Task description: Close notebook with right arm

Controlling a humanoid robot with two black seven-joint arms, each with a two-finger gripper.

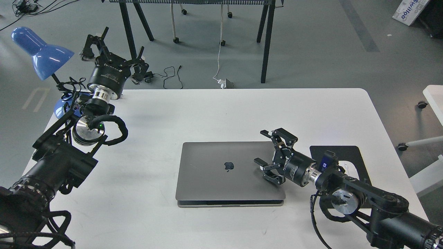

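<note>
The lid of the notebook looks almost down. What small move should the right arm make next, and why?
Probably press the right end effector down on the lid to shut the last gap. The notebook lies flat on the table, lid still slightly ajar with a dark gap at its front edge, and the open fingers hang over its right side.

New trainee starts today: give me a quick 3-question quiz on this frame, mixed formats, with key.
1. True or false: the notebook has its lid down, logo facing up.
2. Which gripper is over the notebook's right part? A) left gripper B) right gripper
3. Fill in: the black mouse pad lies to the ____ of the notebook.

Key: 1 false; 2 B; 3 right
</note>
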